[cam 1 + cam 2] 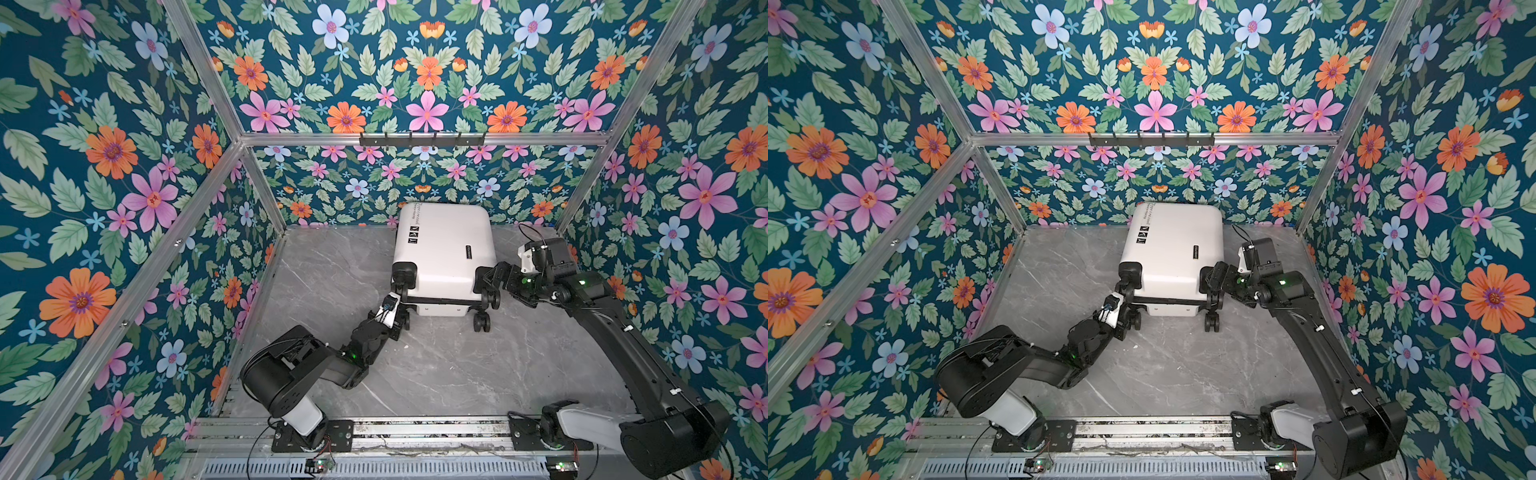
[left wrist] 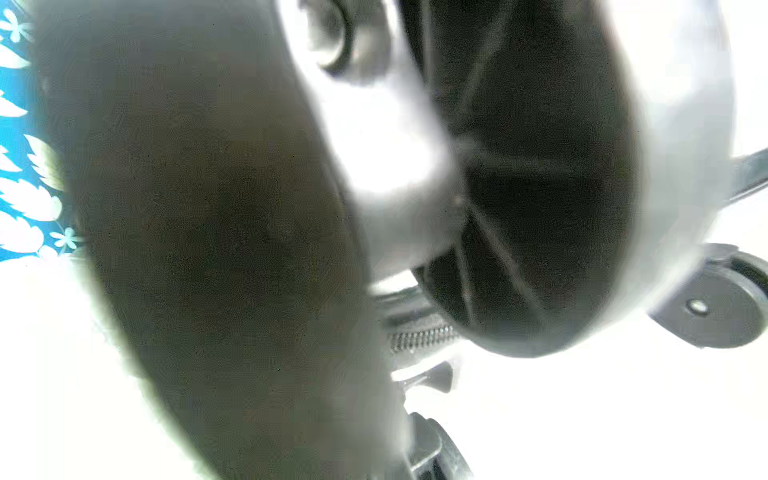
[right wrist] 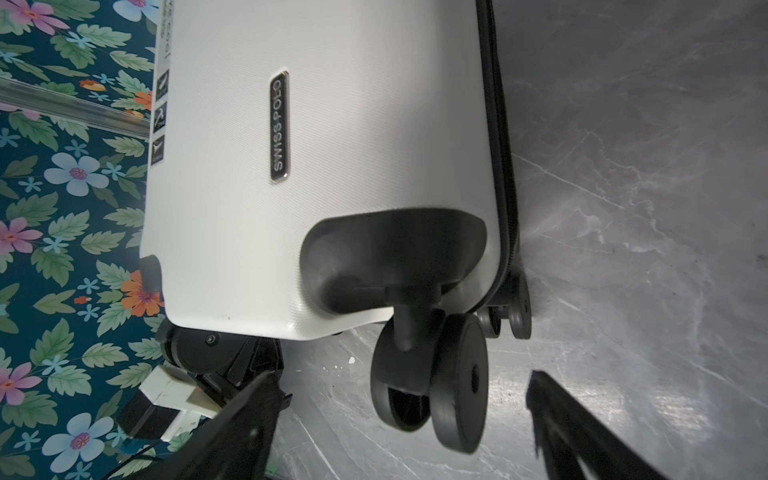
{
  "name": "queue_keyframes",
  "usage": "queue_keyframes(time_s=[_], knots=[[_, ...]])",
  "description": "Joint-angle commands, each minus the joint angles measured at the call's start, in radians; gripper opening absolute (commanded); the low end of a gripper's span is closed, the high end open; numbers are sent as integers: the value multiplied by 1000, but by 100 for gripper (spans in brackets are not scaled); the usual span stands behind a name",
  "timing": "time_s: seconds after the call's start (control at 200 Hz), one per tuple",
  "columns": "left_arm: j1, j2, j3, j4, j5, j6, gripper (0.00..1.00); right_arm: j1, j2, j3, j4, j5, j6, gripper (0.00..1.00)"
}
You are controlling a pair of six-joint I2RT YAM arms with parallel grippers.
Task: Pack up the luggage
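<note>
Luggage shell: hard white plastic, finely ribbed texture, soft sheen; badge glossy, metal-look rim. Wheels matt black plastic, smooth. Tabletop grey marble-look, smooth, faintly reflective; frame rail brushed bare metal; wall covering matt print.

Both top views give you bright, even light, with only soft shadows under the luggage on the grey table. The aluminium frame bows toward the picture edges. Your left wrist view is blown out to white and badly blurred, with dark shapes filling it. Your right wrist view is sharp on the white shell, with a pale sheen on the table.
</note>
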Motion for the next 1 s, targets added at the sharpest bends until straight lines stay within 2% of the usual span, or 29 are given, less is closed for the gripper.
queue_keyframes(time_s=[0.0, 0.225, 0.545, 0.66, 0.78, 0.875, 0.935, 0.995], knots=[[-1, -20, -5, 18, 10, -41, 0, 0, 49, 23, -27, 7, -43, 87], [0, -35, -12, 18, 0, -71, 0, 0, 175, 62, -40, -20, -86, 76], [-1, -39, -7, 17, 1, -74, 0, 0, 177, 7, 23, -122, -100, 57], [-1, -33, -1, 18, 10, -76, 0, 0, 156, -23, 32, -126, -112, 56], [-1, -30, 4, 14, 17, -77, 0, 0, 166, -7, -14, -104, -129, 64], [-1, -30, 6, 12, 21, -77, 0, 0, 179, 6, -32, -99, -135, 64], [-1, -30, 6, 13, 23, -77, 0, 1, 186, 9, -29, -102, -135, 60], [-1, -34, 3, 13, 24, -79, 0, 0, 194, 12, -26, -106, -134, 50]])
